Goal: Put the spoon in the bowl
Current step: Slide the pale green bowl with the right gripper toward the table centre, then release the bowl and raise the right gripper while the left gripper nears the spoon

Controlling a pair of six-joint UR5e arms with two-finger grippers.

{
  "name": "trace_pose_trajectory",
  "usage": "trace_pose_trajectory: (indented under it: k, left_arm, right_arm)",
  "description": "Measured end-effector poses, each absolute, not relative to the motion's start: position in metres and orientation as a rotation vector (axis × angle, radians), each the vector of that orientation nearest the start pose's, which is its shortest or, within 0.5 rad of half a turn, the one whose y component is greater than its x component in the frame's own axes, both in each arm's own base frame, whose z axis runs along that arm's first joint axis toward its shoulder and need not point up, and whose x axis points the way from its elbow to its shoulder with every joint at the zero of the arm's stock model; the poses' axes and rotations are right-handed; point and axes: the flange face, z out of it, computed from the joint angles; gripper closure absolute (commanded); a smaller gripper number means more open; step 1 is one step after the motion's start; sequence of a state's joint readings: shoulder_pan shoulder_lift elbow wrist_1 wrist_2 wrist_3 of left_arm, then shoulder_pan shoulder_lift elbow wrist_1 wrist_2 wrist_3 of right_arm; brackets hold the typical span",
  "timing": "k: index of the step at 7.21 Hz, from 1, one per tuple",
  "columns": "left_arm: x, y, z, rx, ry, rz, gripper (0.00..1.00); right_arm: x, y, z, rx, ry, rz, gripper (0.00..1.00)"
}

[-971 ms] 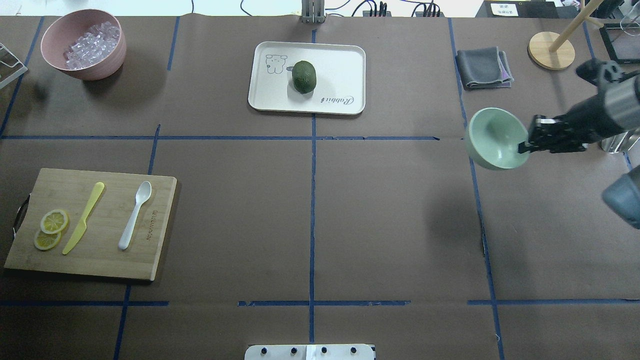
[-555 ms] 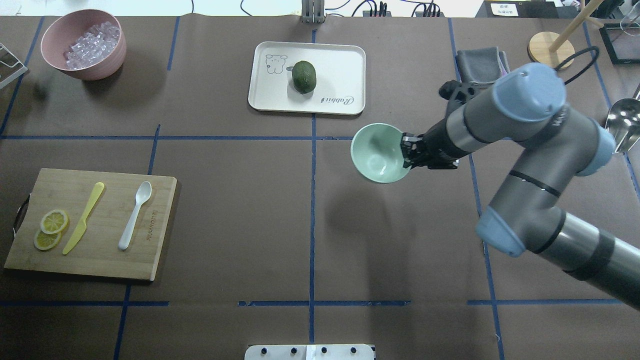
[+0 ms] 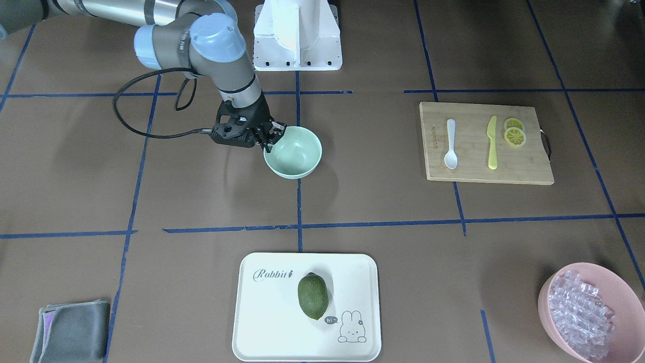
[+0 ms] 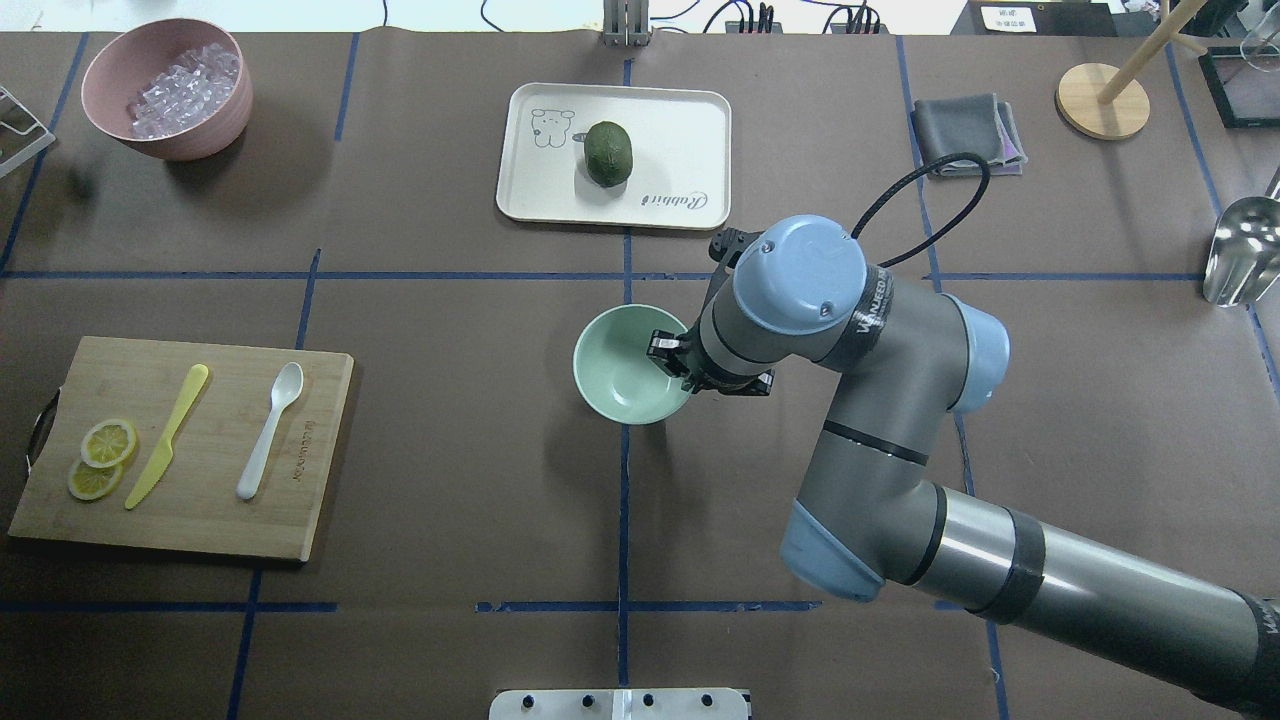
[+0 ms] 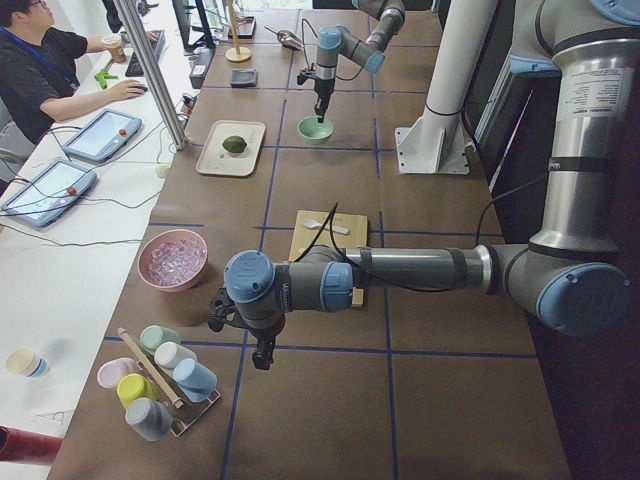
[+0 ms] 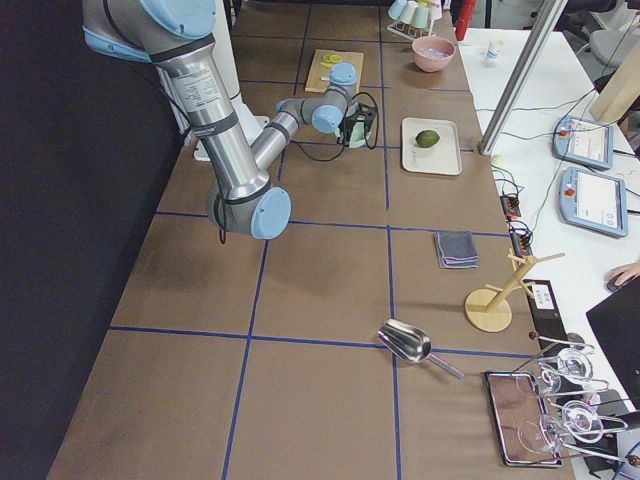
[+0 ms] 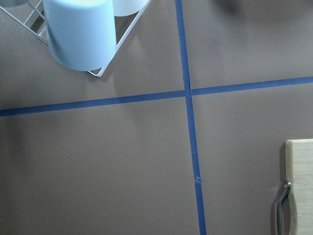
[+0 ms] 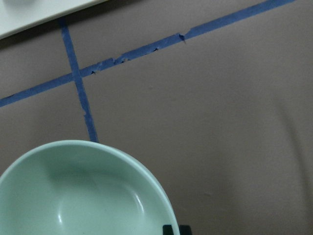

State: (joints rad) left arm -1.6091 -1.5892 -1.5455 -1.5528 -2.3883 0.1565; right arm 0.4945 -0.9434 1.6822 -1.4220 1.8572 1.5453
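Note:
The white spoon (image 4: pixel 270 430) lies on the wooden cutting board (image 4: pixel 220 440) at the left, scoop pointing away from me; it also shows in the front view (image 3: pixel 450 143). My right gripper (image 4: pixel 665 355) is shut on the right rim of the mint-green bowl (image 4: pixel 620 375), upright and empty near the table's centre line. The front view shows the bowl (image 3: pixel 295 151) low at the table; I cannot tell if it rests. The right wrist view shows its rim (image 8: pixel 73 196). My left gripper (image 5: pixel 262 352) shows only in the exterior left view, empty; I cannot tell whether it is open or shut.
A yellow knife (image 4: pixel 168 435) and lemon slices (image 4: pixel 105 455) share the board. A white tray (image 4: pixel 680 130) with a green fruit (image 4: pixel 608 153) sits behind the bowl. A pink bowl of cubes (image 4: pixel 110 60) is far left, a grey cloth (image 4: pixel 965 135) and metal scoop (image 4: pixel 1240 250) at right.
My right arm has carried the mint bowl leftward from the table's right side to the centre. The spoon and board have not moved.

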Motion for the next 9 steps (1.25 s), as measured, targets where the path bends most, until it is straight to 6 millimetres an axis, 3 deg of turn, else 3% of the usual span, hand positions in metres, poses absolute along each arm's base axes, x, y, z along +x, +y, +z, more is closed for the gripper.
trace_pose_trajectory:
  k: [2,4,6,7,9]
  left_arm:
    - [-0.08,-0.495,0.66,0.058,0.816,0.102,0.0]
    - [-0.08,-0.496,0.66,0.058,0.816,0.102,0.0]
    - [-0.071,-0.508,0.641,0.071,0.814,0.076,0.0]
    - [-0.047,-0.519,0.611,0.084,0.815,0.04,0.0]
    - [0.039,-0.521,0.53,0.092,0.824,-0.013,0.0]
  right_arm:
    - [-0.562,-0.406,0.223,-0.026,-0.914,0.299,0.0]
    - [-0.563,-0.403,0.219,-0.024,-0.92,0.292,0.0]
    - [-0.541,-0.417,0.209,-0.016,-0.939,0.305,0.0]
    - [-0.519,-0.428,0.204,-0.017,-0.925,0.309,0.0]
    - [-0.458,-0.45,0.2,0.018,-0.798,0.253,0.0]
